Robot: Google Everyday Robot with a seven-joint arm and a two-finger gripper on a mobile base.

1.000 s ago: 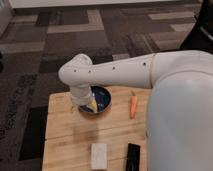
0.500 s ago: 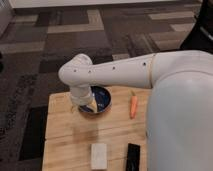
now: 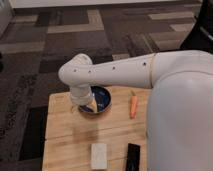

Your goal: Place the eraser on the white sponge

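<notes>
hand (image 3: 85, 105) high above blue bowl (image 3: 107, 96), grip state: cannot tell | eraser (image 3: 132, 156) near white sponge (image 3: 99, 155), apart

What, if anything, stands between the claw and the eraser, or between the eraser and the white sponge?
Nothing visible. The eraser and the white sponge lie side by side at the near edge of the table, bare wood between them. The claw is farther back, high above the blue bowl; only tabletop lies between it and the eraser.

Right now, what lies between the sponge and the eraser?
Between sponge and eraser, only bare table, in the camera view. The end effector is high above the bowl.
</notes>
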